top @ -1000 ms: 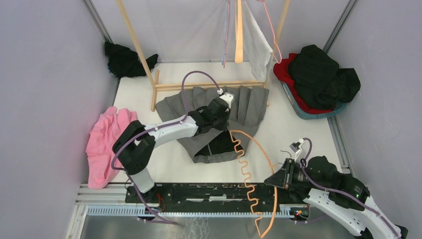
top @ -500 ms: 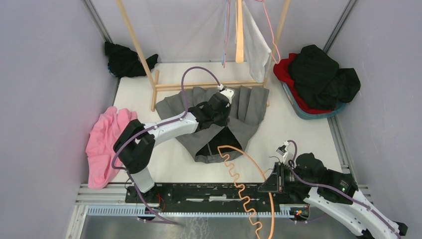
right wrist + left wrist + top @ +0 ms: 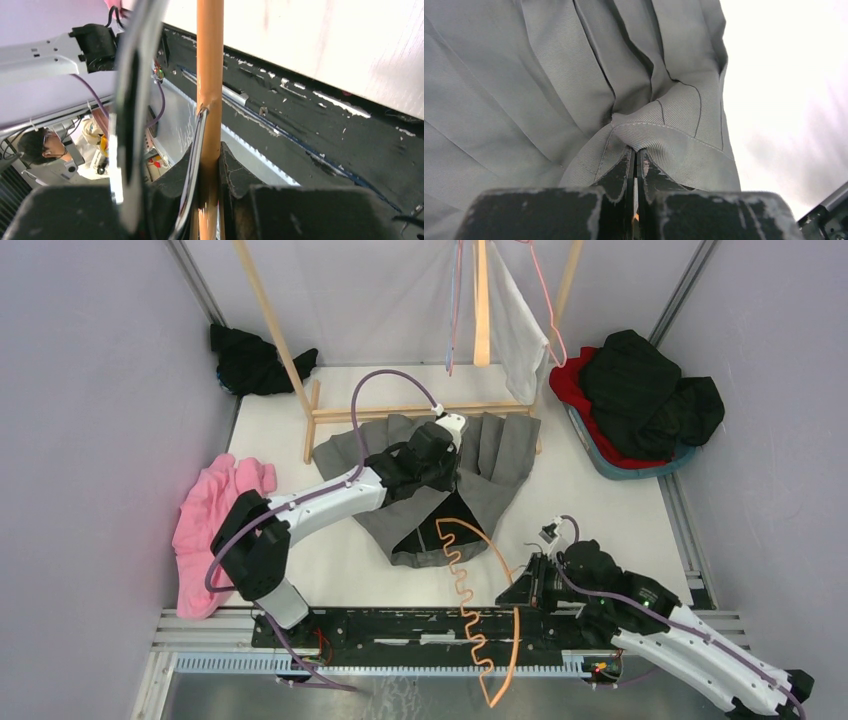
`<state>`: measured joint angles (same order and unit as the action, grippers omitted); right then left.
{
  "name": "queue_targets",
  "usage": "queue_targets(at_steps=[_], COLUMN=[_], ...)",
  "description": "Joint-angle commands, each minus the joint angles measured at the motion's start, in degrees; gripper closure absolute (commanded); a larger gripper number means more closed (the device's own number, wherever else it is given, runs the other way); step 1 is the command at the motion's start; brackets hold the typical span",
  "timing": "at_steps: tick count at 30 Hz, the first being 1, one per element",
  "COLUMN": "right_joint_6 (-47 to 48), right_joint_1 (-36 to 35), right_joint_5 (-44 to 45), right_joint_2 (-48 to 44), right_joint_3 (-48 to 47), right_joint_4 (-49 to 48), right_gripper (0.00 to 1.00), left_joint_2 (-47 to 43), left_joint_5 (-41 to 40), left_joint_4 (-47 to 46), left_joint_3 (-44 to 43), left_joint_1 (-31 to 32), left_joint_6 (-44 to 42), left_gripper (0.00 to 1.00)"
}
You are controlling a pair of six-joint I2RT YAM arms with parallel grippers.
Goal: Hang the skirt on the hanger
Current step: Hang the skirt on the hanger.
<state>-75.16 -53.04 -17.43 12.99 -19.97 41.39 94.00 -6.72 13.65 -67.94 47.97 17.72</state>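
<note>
Starting at the left, a pink garment (image 3: 210, 515) is lying at the table's (image 3: 600, 500) left edge, clear of the work. The left arm is reaching out over the middle of the table, and the left gripper (image 3: 635, 161) is pinching a stitched, folded edge of the grey skirt (image 3: 500, 455), its jaws shut tight on the cloth. The skirt is lying spread and pleated on the table in front of the wooden rack (image 3: 310, 415), its dark near part sagging towards the arms.

Moving right, the orange hanger (image 3: 210, 60) is standing between the skirt and the right arm. Its long axis is running from the near rail up towards the skirt's near hem, with the far end over the dark cloth. The right gripper (image 3: 209, 161) is clamping the hanger's orange rod. From that gripper the skirt is lying ahead and to the left, so the hanger's far end is pointing at it, and the left arm is by far the nearer to the cloth.

The left fingertips are hidden under the wrist in the top view. The pinched edge is possibly the waistband, though the close view is too tight to be sure. Whether the hanger's far end is touching the skirt cannot be told, and its hook is hard to make out.
</note>
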Motion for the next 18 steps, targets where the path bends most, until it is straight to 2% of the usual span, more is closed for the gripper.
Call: queue_targets(at_steps=[1, 9, 13, 18], right_joint_6=[-4.5, -8.6, -9.3, -10.6], right_joint_1=[-0.3, -0.3, -0.7, -1.7], right_joint_5=[1.7, 4.7, 4.8, 5.7], right_joint_2=[1.4, 7.9, 14.7, 17.9], right_joint_3=[2.4, 5.5, 5.5, 6.8], right_joint_4=[-12.9, -26.7, -33.7, -36.9], right_gripper=[0.99, 0.99, 0.99, 0.99], left_joint_2=[-3.9, -4.5, -4.1, -3.6], left_joint_5=[1.8, 3.6, 4.8, 5.8], left_joint_4=[-2.4, -4.0, -4.7, -4.8], left_joint_3=[0.7, 1.8, 1.2, 0.1], left_joint_1=[-0.2, -0.2, -0.3, -0.2], left_joint_6=[-2.1, -1.5, -1.3, -1.5], left_gripper=[0.97, 0.97, 0.97, 0.97])
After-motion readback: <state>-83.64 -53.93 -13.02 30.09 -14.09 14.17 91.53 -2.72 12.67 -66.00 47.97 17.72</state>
